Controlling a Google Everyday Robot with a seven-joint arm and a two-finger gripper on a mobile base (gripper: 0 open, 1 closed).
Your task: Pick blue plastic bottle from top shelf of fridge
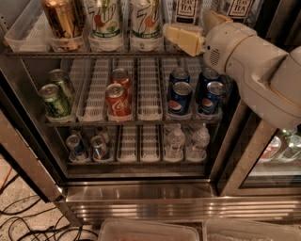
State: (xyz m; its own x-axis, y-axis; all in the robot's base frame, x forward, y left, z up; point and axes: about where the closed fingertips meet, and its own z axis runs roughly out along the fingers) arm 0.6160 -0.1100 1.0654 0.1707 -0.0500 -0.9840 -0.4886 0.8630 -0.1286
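Note:
Two tea bottles with white-and-black "Teas' Tea" labels stand at the right of the top shelf point(94, 54) of the fridge point(141, 200). Only their lower parts show; caps are cut off by the frame's top edge. The left one point(188, 10) is beside the 7UP bottles, the right one point(242, 7) is behind my arm. My gripper point(200, 30) is open at the front of the top shelf. One tan finger point(182, 38) lies across the foot of the left tea bottle, the other point(216, 20) sits just to its right. I cannot tell if they touch it.
A gold can point(61, 19) and two 7UP bottles point(106, 19) stand left on the top shelf. Below are green cans point(54, 99), Coke cans point(117, 99), Pepsi cans point(178, 96) and small water bottles point(176, 141). The glass door point(277, 150) stands right. Cables point(19, 216) lie on the floor.

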